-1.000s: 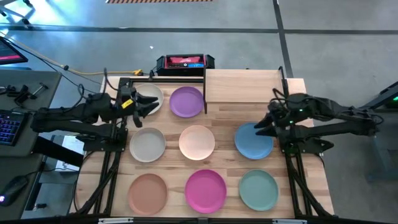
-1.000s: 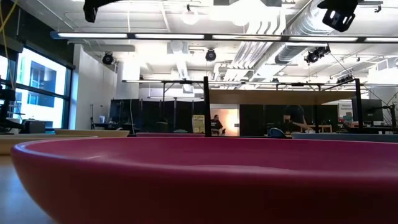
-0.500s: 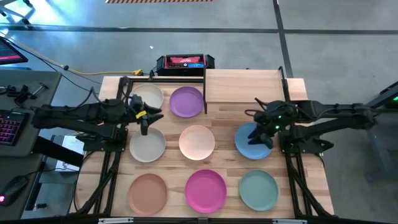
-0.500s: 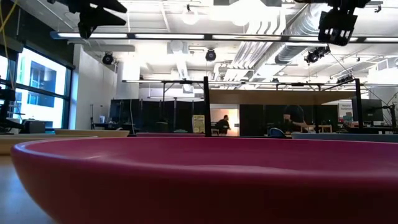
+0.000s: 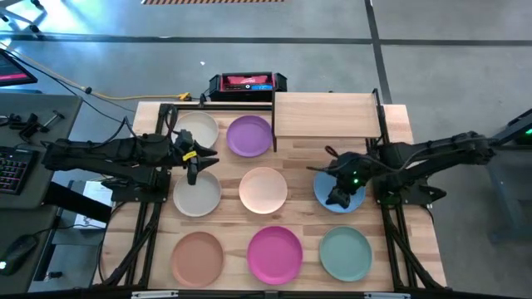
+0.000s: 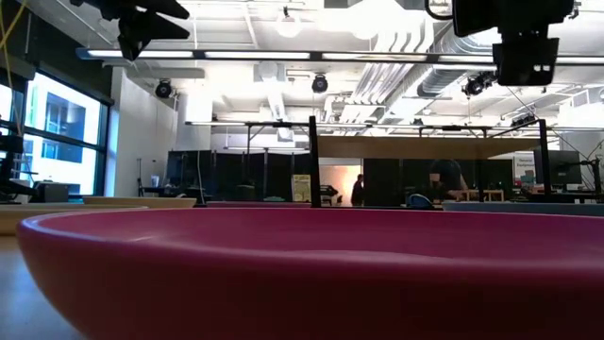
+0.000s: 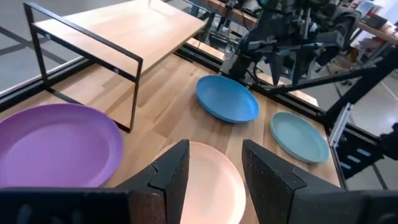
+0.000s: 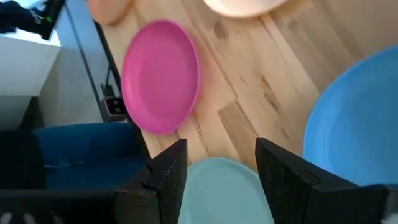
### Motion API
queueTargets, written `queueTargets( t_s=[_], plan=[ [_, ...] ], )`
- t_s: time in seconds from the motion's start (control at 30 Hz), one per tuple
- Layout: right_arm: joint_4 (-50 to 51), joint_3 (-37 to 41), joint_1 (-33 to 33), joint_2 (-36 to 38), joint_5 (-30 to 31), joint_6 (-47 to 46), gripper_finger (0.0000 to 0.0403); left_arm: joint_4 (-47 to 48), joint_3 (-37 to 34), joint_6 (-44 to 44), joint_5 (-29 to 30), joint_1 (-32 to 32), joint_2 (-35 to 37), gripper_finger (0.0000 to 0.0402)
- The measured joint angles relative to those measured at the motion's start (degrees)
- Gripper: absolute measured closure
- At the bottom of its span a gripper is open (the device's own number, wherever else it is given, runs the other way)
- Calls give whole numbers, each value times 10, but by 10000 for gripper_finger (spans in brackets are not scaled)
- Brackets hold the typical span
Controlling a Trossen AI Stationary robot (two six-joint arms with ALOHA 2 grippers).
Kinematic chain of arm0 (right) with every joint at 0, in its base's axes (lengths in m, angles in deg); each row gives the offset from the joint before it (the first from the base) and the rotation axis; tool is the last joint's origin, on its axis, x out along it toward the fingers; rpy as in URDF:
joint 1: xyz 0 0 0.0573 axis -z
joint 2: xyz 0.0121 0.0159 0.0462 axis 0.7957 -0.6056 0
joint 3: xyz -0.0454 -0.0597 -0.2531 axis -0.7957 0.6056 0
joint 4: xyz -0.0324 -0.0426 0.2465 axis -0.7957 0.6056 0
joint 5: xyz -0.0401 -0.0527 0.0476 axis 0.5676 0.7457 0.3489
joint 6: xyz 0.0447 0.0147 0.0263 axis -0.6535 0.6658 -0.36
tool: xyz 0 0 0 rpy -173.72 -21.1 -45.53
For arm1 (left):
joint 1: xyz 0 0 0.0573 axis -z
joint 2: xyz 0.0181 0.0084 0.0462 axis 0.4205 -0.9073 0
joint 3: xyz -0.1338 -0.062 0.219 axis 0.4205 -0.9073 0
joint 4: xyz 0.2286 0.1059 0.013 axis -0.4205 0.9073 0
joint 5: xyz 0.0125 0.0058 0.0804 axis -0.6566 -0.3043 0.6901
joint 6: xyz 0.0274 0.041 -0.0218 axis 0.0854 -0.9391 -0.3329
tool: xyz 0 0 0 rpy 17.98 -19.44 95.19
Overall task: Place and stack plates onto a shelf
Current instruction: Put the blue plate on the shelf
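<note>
My right gripper (image 5: 337, 198) hangs over the near left part of the blue plate (image 5: 349, 195), its fingers (image 8: 166, 177) spread apart with nothing between them; past them I see the table's wood, the magenta plate (image 8: 160, 76) and the teal plate (image 8: 221, 190). My left gripper (image 5: 194, 169) hovers over the bare wood between the cream plate (image 5: 198, 129) and the grey-beige plate (image 5: 196, 194), and its fingers (image 7: 171, 174) are also apart and empty, pointing toward the peach plate (image 7: 211, 180) with the purple plate (image 7: 56, 143) beside it. All eight plates lie flat on the table (image 5: 299, 166), none touching another: cream and purple in the far row, grey-beige, peach and blue in the middle row, and terracotta (image 5: 198, 256), magenta and teal in the near row. The shelf (image 5: 327, 115) stands at the far right of the table, just right of the purple plate and beyond the blue one, with its board bare. In the low view the magenta plate's rim fills the foreground, and both my grippers hang high above it.
</note>
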Motion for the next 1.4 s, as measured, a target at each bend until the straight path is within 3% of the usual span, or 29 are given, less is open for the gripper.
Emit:
queueTargets(
  t_s=[0.27, 0.8, 1.4],
  plan=[
    [-2, 0, -24, -74, 22, -40, 230, 46, 0, 1, 0, 0, 0, 264],
    [7, 0, -30, -204, 68, -68, 257, 45, 0, 16, -20, 0, 0, 264],
    [14, 0, -30, -276, 116, -93, 258, 44, 0, 16, -20, 0, 0, 264]
  ],
)
